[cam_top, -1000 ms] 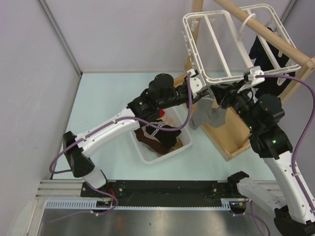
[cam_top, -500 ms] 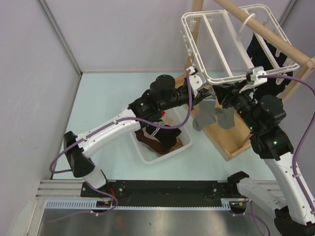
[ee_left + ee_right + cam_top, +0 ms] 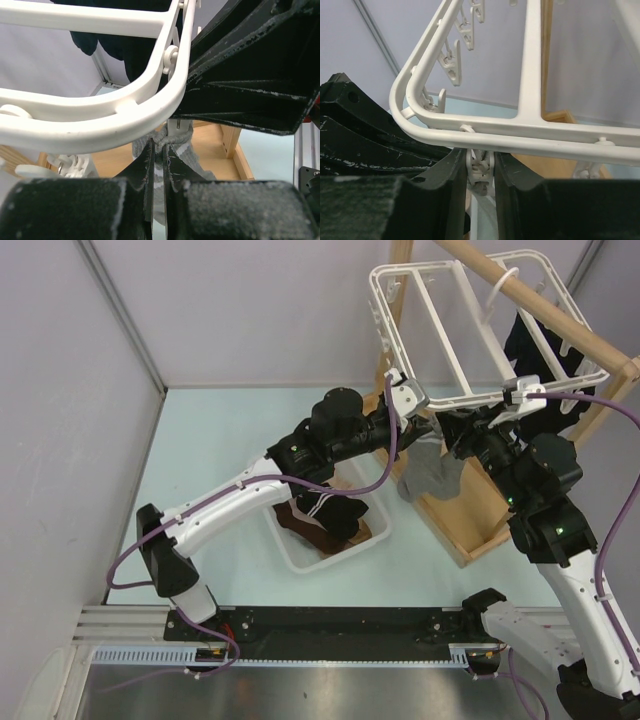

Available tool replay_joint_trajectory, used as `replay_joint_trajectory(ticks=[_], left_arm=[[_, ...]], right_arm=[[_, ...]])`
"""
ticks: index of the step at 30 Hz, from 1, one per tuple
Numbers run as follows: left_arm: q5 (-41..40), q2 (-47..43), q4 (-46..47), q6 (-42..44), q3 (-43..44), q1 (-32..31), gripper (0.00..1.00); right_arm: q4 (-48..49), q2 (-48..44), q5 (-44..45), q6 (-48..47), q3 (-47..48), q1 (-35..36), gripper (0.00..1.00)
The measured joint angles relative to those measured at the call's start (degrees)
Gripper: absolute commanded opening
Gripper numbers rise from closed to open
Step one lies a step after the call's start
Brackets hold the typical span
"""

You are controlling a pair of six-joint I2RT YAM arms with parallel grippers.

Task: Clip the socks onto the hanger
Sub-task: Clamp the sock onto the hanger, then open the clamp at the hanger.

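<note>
fingers (image 3: pixel 141 170) of the left gripper (image 3: pixel 159 172) are pinched shut on the top of the grey sock (image 3: pixel 181 146) in the left wrist view. the sock hangs just under the round corner of the white hanger (image 3: pixel 125 107). a dark sock (image 3: pixel 145 47) hangs behind the hanger.

in the right wrist view, the right gripper (image 3: pixel 480 186) has its fingers (image 3: pixel 451 187) squeezed on a small white clip (image 3: pixel 480 170). the clip hangs from the front bar of the hanger (image 3: pixel 530 131). more clips dangle along the side bar.

from the top view, both grippers meet under the near corner of the hanger (image 3: pixel 383 320). the left gripper (image 3: pixel 418 433) and right gripper (image 3: pixel 450 432) are just beside each other. the grey sock (image 3: pixel 430 477) hangs down below them. the hanger hangs on a wooden pole (image 3: pixel 545 312). a white basket (image 3: pixel 292 552) on the table holds brown socks (image 3: pixel 318 528).
</note>
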Motion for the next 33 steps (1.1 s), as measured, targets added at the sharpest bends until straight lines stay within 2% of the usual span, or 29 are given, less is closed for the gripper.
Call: replay_joint_trajectory(ticks=[3, 6, 9, 11, 12, 14, 15, 17, 18, 21, 25, 29, 33], left_arm=[[0.0, 0.1, 0.2, -0.3, 0.2, -0.1, 0.03], [-0.1, 0.1, 0.5, -0.5, 0.3, -0.4, 0.06], [-0.1, 0.2, 0.6, -0.5, 0.3, -0.4, 0.16], [-0.1, 0.2, 0.7, -0.5, 0.3, -0.5, 0.27], [0.0, 0.2, 0.7, -0.4, 0.3, -0.5, 0.39], [-0.2, 0.2, 0.7, -0.5, 0.3, -0.5, 0.52], [-0.3, 0.2, 0.7, -0.5, 0.3, -0.5, 0.65], [-1.1, 0.2, 1.4, -0.4, -0.2, -0.5, 0.72], [-1.4, 0.0, 2.1, -0.5, -0.8, -0.5, 0.79], [-1.8, -1.6, 4.8, -0.2, -4.8, -0.6, 0.89], [-1.9, -5.8, 8.4, 0.7, -12.5, -0.6, 0.94], [-1.9, -12.2, 13.5, 1.7, -22.3, -0.4, 0.95], [-1.9, -16.3, 18.3, 2.1, -27.5, 0.8, 0.94]], right_arm=[[-0.1, 0.0, -0.8, 0.6, 0.0, 0.2, 0.55], [-0.3, 0.0, -1.6, 0.9, 0.0, 0.4, 0.59], [-0.3, 0.0, -1.1, 1.0, 0.0, 0.3, 0.63], [-0.4, -0.2, -0.9, 1.2, 0.0, 0.3, 0.66], [-0.4, -0.2, -0.7, 1.3, 0.0, 0.3, 0.69], [-0.4, -0.4, -0.5, 1.5, 0.0, 0.3, 0.71], [-0.4, -0.5, -0.3, 1.6, 0.0, 0.3, 0.72], [-0.4, -0.9, 0.0, 1.8, 0.0, 0.3, 0.73], [-0.4, -1.0, 0.0, 1.9, 0.0, 0.3, 0.73], [-0.7, -1.4, -0.1, 2.0, 0.0, 0.5, 0.74], [-0.8, -1.5, 1.4, 2.3, 0.0, 0.5, 0.75], [-1.4, -1.3, 3.4, 2.9, 0.0, 0.4, 0.75], [-2.2, -1.3, 4.5, 3.5, 0.0, 0.1, 0.75]])
